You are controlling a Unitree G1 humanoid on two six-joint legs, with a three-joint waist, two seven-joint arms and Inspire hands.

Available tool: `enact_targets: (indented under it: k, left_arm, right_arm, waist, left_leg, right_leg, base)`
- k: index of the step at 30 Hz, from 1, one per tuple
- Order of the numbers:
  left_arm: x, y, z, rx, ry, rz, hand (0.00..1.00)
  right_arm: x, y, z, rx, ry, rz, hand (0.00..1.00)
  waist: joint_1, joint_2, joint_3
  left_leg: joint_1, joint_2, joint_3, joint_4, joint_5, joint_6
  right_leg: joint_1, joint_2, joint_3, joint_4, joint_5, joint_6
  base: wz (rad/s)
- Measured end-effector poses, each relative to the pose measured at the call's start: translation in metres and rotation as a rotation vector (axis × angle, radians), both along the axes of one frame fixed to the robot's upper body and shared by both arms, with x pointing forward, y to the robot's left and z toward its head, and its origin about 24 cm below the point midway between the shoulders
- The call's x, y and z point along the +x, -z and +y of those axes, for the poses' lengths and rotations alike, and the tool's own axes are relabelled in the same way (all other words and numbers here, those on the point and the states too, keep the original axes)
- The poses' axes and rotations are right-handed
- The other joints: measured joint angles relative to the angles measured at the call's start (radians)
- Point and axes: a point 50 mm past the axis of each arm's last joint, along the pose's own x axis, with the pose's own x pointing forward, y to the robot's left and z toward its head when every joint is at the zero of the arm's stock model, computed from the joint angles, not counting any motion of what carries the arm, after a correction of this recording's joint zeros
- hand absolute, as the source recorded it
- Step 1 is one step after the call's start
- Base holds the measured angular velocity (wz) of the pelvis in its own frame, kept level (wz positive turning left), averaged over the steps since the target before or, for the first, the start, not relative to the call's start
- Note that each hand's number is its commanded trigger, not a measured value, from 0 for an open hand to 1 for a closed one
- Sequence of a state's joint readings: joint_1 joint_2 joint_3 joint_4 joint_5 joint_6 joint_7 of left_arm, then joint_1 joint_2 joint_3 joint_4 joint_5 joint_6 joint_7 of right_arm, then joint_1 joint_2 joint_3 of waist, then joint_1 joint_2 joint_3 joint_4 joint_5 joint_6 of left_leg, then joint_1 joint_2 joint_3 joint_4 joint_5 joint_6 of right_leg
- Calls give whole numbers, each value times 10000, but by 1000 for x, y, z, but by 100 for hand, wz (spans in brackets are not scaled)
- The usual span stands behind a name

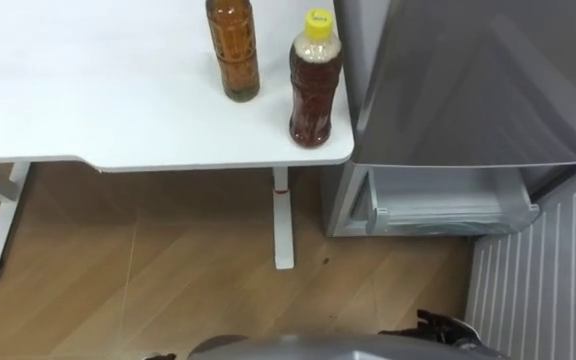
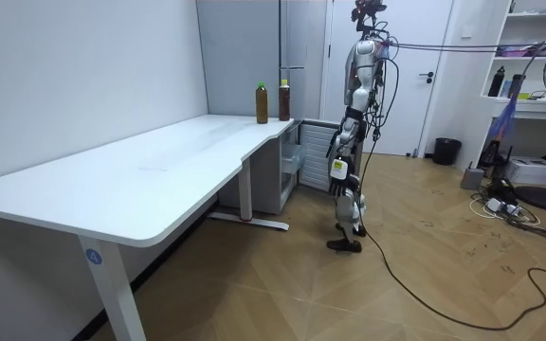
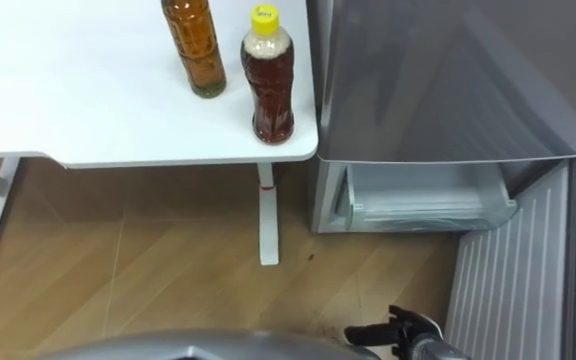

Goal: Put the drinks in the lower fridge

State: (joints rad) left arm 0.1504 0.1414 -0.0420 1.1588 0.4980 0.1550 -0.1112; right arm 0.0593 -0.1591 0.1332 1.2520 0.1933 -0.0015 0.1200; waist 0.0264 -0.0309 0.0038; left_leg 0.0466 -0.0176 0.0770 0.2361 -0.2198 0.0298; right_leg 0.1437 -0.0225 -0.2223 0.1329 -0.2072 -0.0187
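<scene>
Yellow-capped bottle (image 1: pixel 315 85) stands upright on the white table (image 1: pixel 88 90) at the corner beside the fridge (image 1: pixel 468 80), second bottle (image 1: pixel 233 45) just beside it to the left, neither held. Lower fridge door (image 1: pixel 533 270) is swung open, showing the drawer (image 1: pixel 448 205). Robot stands facing fridge and table end; right hand (image 3: pixel 403 332) low at the frame bottom, left hand (image 2: pixel 339 170) hanging by its side, both open.
</scene>
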Motion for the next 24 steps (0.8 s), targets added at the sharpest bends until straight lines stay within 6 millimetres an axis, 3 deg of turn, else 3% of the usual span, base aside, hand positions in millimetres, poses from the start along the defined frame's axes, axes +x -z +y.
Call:
enact_targets:
  k: [9,17,20,24]
  left_arm:
    - [4,0,1,233,-1388,-904,0]
    - [2,-3,9,794,-4318,-1909,0]
    - [7,-5,14,796,-6413,-2863,0]
    - [15,-7,17,787,-7578,-3669,0]
  right_arm:
    - [-2,0,0,-39,69,-189,0]
    - [-4,0,-1,-116,401,-192,0]
    - [-7,0,-2,-89,506,-214,0]
    - [-8,0,-2,-119,525,-209,0]
  waist:
    - [-1,63,15]
    - [-17,81,8]
    - [-4,72,22]
    - [40,56,21]
  left_leg:
    - [9,-9,-59,-23,0,0]
    - [25,-26,-72,-146,1,1]
    - [114,-58,-85,-171,2,3]
    - [224,-77,-73,-240,2,4]
  right_leg:
    - [0,-7,-3,2,0,0]
    - [5,-12,2,-6,0,0]
    - [69,-33,-6,-31,-5,9]
    - [149,-48,2,-79,-12,23]
  base:
    - [0]
    - [0]
    - [0]
    - [0]
